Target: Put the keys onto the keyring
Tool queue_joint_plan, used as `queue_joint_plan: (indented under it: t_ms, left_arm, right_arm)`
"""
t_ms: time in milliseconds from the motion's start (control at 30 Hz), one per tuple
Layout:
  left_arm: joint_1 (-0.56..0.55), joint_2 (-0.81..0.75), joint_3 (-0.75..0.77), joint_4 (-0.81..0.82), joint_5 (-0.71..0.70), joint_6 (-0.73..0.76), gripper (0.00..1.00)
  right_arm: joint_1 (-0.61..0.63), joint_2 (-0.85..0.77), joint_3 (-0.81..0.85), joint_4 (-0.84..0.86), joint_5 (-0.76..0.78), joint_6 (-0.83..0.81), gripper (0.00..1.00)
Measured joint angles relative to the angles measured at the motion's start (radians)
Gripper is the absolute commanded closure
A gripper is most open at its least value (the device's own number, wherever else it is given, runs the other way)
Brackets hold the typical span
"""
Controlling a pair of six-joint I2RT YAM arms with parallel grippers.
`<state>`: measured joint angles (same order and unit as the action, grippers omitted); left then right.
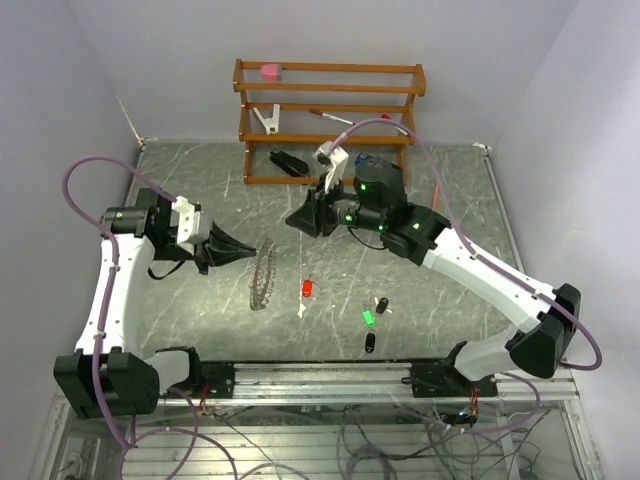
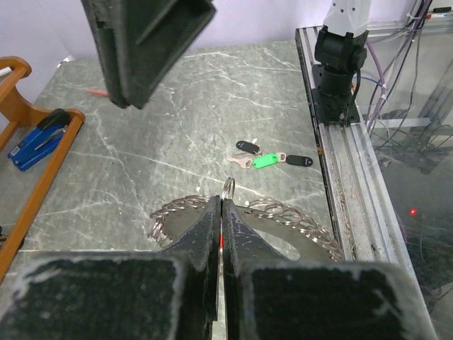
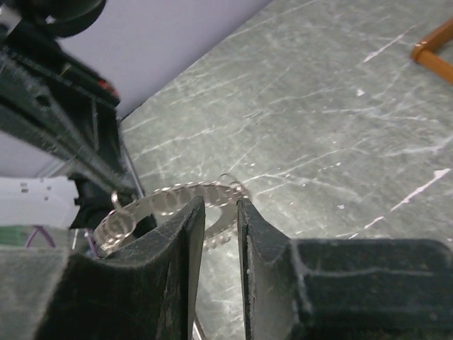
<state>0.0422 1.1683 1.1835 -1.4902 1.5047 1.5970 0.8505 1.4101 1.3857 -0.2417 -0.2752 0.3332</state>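
Observation:
The keyring (image 1: 263, 277), a large silvery ring rimmed with small loops, hangs in the air left of the table's middle. My left gripper (image 1: 257, 251) is shut on one small loop of its rim; in the left wrist view the loop (image 2: 227, 188) pokes out above the closed fingertips and the ring (image 2: 297, 218) spreads to both sides. My right gripper (image 1: 293, 222) hovers just right of it, jaws narrowly open and empty, with the ring (image 3: 173, 200) beyond its tips. The red key (image 1: 307, 288), green key (image 1: 368, 317) and two black keys (image 1: 381, 304) (image 1: 370, 342) lie loose on the table.
A wooden rack (image 1: 330, 90) stands at the back with a pink item (image 1: 271, 71), a white clip (image 1: 268, 118), markers (image 1: 335, 118) and a dark stapler (image 1: 288, 163). A metal rail (image 1: 330, 375) runs along the near edge.

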Motion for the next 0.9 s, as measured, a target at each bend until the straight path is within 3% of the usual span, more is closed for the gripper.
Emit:
queue_joint_plan:
  t_ms: [400,900]
  left_arm:
    - [0.000,0.050,0.000,0.001,0.000,-0.021,0.93]
    - [0.000,0.050,0.000,0.001,0.000,-0.037,0.93]
  right_arm:
    - [0.144,0.069,0.009,0.000,-0.058,-0.061,0.77]
    - [0.163,0.093,0.032,-0.014,-0.063,-0.085,0.82]
